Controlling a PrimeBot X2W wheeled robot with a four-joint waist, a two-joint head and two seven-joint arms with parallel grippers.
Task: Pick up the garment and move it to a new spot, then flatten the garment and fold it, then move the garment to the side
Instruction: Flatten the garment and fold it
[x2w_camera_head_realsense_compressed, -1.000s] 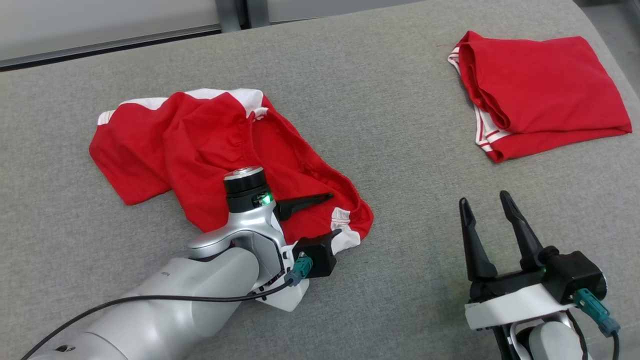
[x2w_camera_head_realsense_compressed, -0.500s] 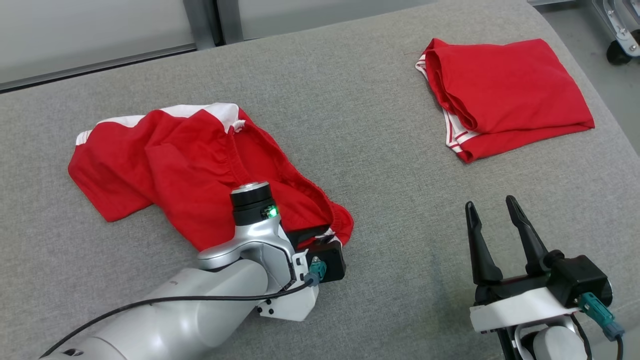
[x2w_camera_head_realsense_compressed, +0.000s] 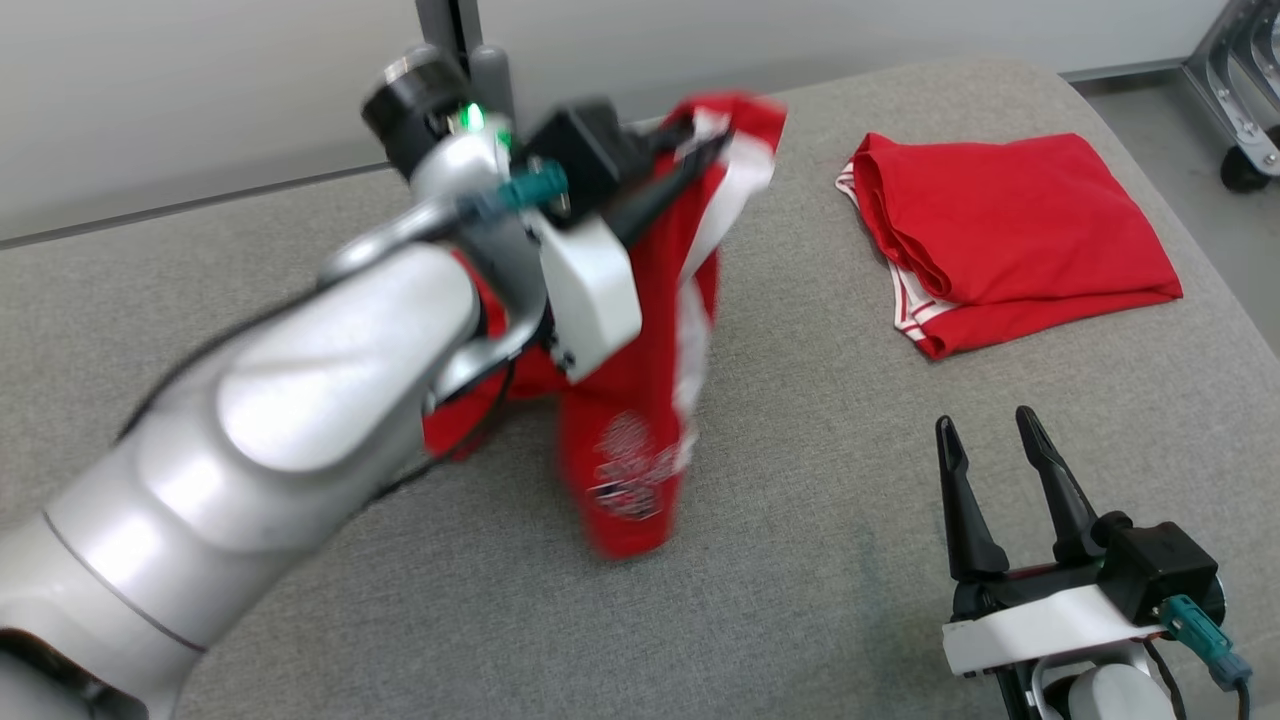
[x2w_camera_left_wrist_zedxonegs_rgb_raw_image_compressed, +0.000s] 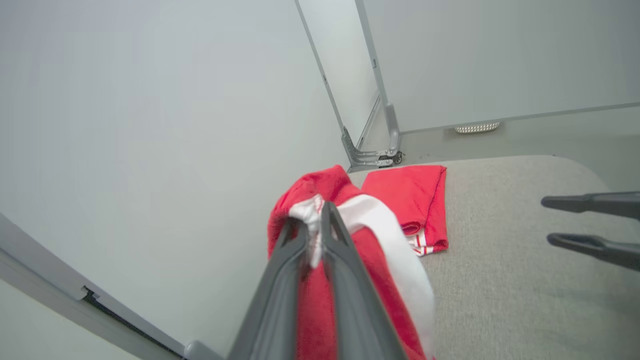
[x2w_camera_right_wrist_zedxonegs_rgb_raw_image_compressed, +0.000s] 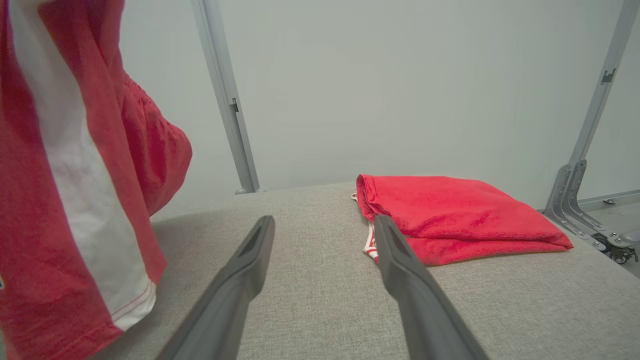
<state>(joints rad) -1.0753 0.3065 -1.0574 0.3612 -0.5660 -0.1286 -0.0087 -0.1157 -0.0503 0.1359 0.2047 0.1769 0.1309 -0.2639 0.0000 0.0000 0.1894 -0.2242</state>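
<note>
Garment (x2w_camera_head_realsense_compressed: 630, 470) lifted.
We have the left gripper (x2w_camera_left_wrist_zedxonegs_rgb_raw_image_compressed: 311, 216) clamped on its waistband, cloth hanging where it lay crumpled a second ago; right gripper (x2w_camera_head_realsense_compressed: 985, 425) spread, empty. Relocation next.

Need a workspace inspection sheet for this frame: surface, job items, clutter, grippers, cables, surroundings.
Surface: grey fabric pad, rounded far-right corner.
Job's things: red shorts with white side stripes, hanging from the left gripper; lower hem near the pad, contact unclear.
Clutter: folded red garment lying flat at far right, apart from the shorts.
Grippers: left gripper shut on the shorts' white trim; right gripper open, holding nothing, near right.
Cables: teal plug at left wrist; second teal plug at right wrist.
Surroundings: pale wall panels, metal post, caster wheel.
</note>
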